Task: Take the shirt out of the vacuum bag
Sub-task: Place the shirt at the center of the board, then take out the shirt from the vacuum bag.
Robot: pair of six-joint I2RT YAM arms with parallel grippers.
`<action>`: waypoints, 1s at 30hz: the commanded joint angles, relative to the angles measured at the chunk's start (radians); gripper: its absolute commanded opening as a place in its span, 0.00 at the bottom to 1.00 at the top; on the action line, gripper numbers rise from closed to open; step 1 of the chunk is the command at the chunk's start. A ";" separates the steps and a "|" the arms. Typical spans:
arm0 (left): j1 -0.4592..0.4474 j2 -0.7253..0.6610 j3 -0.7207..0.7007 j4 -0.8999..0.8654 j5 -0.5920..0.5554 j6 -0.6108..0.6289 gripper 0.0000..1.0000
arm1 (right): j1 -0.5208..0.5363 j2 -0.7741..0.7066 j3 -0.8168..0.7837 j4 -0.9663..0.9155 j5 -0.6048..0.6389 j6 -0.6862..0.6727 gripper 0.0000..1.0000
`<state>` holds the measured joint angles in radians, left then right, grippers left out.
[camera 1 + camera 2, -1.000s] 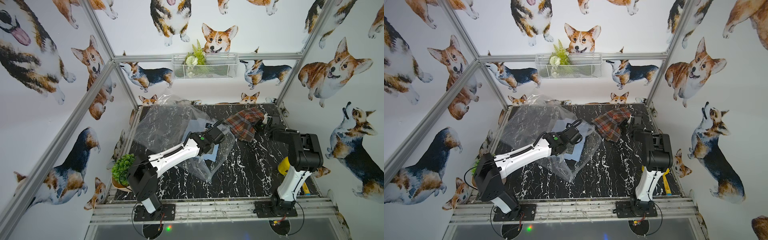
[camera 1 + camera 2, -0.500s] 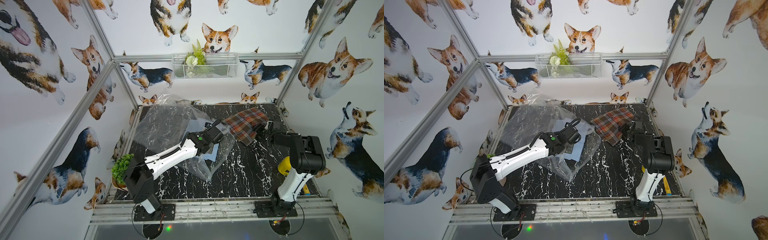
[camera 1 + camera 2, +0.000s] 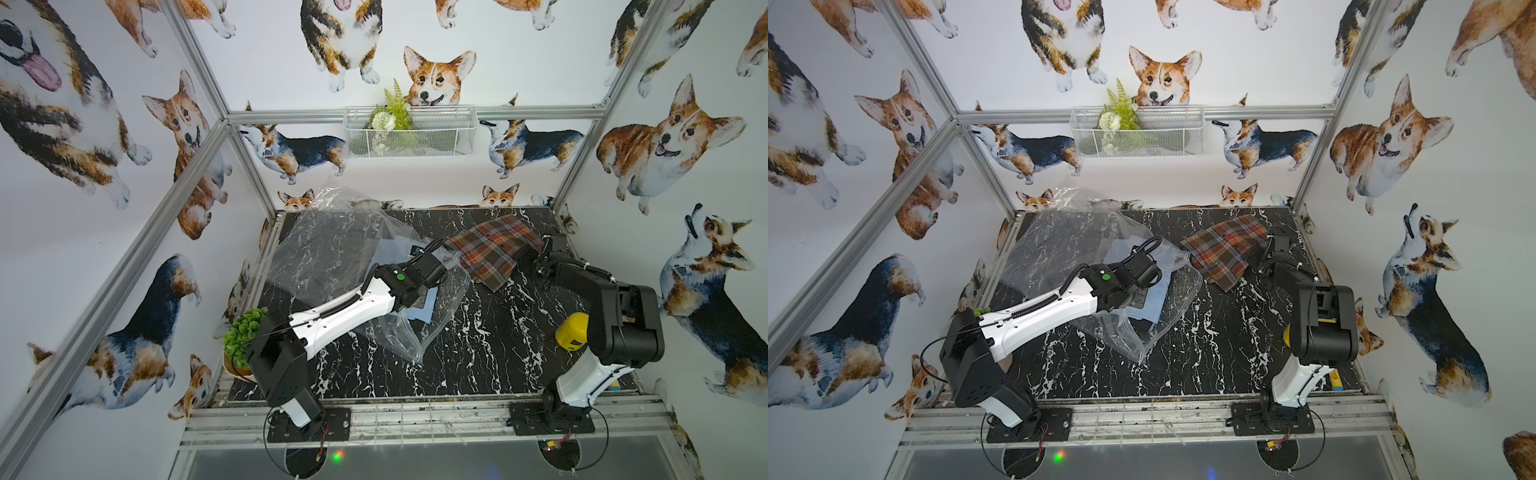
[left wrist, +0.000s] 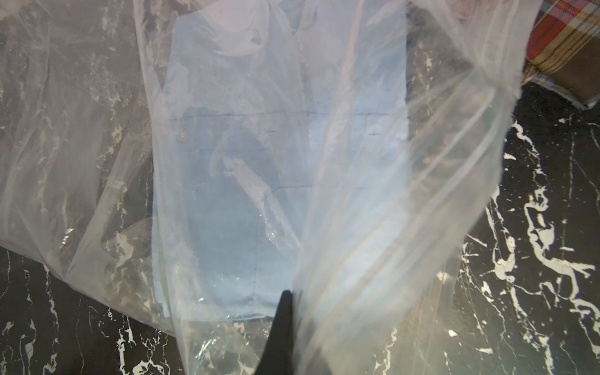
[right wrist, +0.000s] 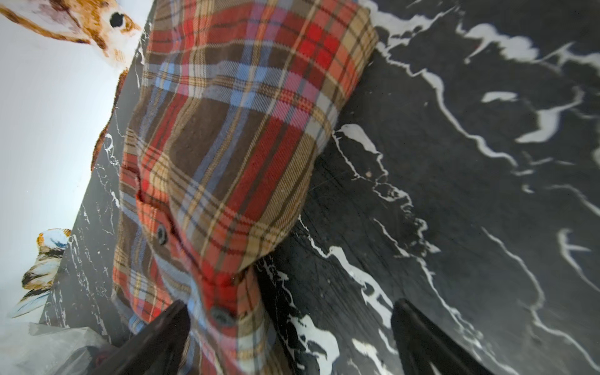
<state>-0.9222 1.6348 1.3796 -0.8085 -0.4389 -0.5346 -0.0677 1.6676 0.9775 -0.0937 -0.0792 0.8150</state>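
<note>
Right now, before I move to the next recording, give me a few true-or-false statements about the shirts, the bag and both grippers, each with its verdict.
1. The brown-and-red plaid flannel shirt lies on the black marble table, outside the clear crinkly plastic vacuum bag. True.
2. The right gripper is clamped on the plaid shirt. False: its jaws stand wide open at the shirt's edge.
3. The vacuum bag is empty. False: a folded light blue shirt shows inside it.
4. The left gripper is shut on the bag's plastic. True.
</note>
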 commanded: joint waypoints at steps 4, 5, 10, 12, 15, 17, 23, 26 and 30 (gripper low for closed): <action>0.002 -0.007 0.011 -0.017 0.003 -0.006 0.00 | 0.010 -0.161 0.052 -0.099 0.037 0.049 1.00; 0.003 -0.007 0.009 -0.014 0.003 -0.007 0.00 | 0.016 -0.191 0.060 -0.093 0.034 0.053 1.00; 0.002 -0.004 0.001 0.004 0.010 -0.014 0.00 | 0.037 -0.136 0.148 -0.004 -0.125 0.084 1.00; 0.002 -0.002 0.001 0.009 0.018 -0.019 0.00 | 0.038 -0.061 0.196 0.040 -0.227 0.118 1.00; 0.002 -0.004 -0.002 0.016 0.020 -0.025 0.00 | 0.061 0.069 0.262 0.116 -0.315 0.165 1.00; 0.002 -0.009 -0.004 0.017 0.017 -0.029 0.00 | 0.079 0.143 0.302 0.114 -0.306 0.163 1.00; 0.002 -0.037 -0.013 0.012 0.006 -0.028 0.00 | 0.091 0.248 0.283 0.126 -0.246 0.120 1.00; 0.002 -0.051 -0.023 0.012 0.006 -0.028 0.00 | 0.100 0.250 0.233 0.103 -0.174 0.050 1.00; 0.002 -0.072 -0.038 0.015 0.012 -0.031 0.00 | 0.089 0.265 0.165 0.135 -0.169 0.033 1.00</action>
<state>-0.9222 1.5814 1.3495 -0.7891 -0.4225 -0.5465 0.0303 1.9179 1.1828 0.0128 -0.2874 0.8845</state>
